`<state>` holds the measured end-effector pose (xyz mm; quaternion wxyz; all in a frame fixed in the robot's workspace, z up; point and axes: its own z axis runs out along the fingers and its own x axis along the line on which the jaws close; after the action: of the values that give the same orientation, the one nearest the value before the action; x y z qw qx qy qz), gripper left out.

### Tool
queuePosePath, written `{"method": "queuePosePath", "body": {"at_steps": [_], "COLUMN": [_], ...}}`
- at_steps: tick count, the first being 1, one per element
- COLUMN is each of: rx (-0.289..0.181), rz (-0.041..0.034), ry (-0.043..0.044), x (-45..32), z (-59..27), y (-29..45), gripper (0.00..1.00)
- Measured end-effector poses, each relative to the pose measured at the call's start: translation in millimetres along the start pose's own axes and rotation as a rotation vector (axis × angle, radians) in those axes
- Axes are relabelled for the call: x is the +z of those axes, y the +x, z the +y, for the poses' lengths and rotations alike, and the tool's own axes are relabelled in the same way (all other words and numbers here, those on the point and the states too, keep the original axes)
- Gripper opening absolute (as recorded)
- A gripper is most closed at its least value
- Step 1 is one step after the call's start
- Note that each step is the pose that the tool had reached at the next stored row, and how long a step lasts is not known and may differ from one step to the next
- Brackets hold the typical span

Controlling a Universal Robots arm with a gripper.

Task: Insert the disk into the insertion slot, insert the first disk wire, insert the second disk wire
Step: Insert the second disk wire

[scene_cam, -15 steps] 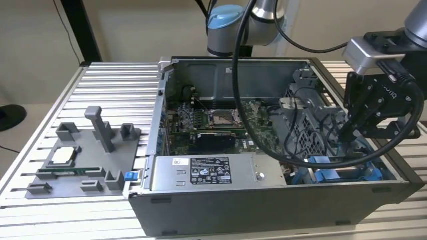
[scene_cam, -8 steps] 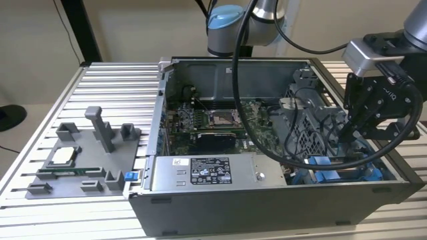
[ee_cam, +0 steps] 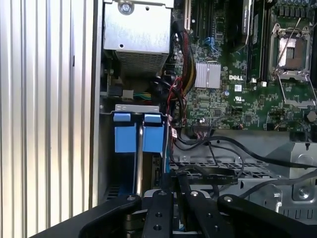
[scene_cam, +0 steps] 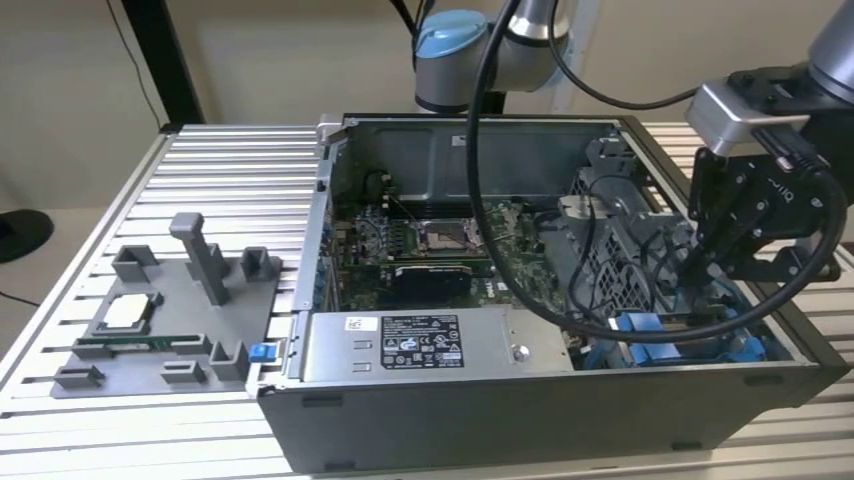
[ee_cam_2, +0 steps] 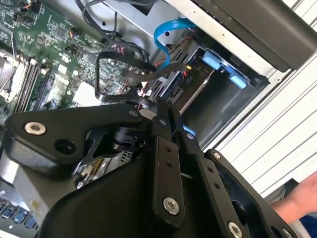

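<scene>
The disk lies seated in the insertion slot at the case's front corner, on the exterior view's right. Its silver face and blue carrier tabs show. In the exterior view the blue carrier sits low in the bay beside the power supply. My gripper hangs just over the disk's connector end, fingers pressed together on a flat black disk wire that loops back toward the motherboard. The gripper reaches down into the case from the right, and its fingertips also appear beside the bay.
A grey power-supply box sits along the case front. The motherboard and a perforated fan cage lie behind. A blue cable arcs near the bay. A grey parts fixture stands on the slatted table. A person's hand is nearby.
</scene>
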<state>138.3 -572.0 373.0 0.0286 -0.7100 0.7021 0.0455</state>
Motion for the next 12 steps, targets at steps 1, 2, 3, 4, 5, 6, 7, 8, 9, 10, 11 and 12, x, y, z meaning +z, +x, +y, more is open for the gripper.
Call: {"method": "queuePosePath", "body": {"at_steps": [1,2,3,4,5,6,7,8,9,10,11,12], "rx": [0.0,0.0,0.0,0.0,-0.001,-0.001,-0.001,-0.001,-0.001,-0.001,-0.001,-0.001], "rz": [-0.0001,-0.0003,-0.0002,-0.0001,0.0,-0.0001,0.0,-0.0002,-0.0001,-0.0002,0.0,0.0], "ry": [0.0013,0.0025,0.0035,0.0043,0.0051,0.0062,0.0064,0.0066,0.0067,0.0068,0.0068,0.0069], "x": [0.8,1.7,2.8,3.8,4.7,5.4,6.0,6.7,7.3,8.0,8.4,9.0], "z": [0.0,-0.1,-0.1,0.0,-0.1,-0.1,-0.1,-0.2,-0.2,-0.2,-0.4,-0.6], "y": [0.1,0.2,0.4,0.5,0.5,0.6,0.7,0.8,1.0,1.2,1.5,1.8], "gripper": [0.0,0.0,0.0,0.0,0.0,0.0,0.0,0.0,0.0,0.0,0.0,0.0]}}
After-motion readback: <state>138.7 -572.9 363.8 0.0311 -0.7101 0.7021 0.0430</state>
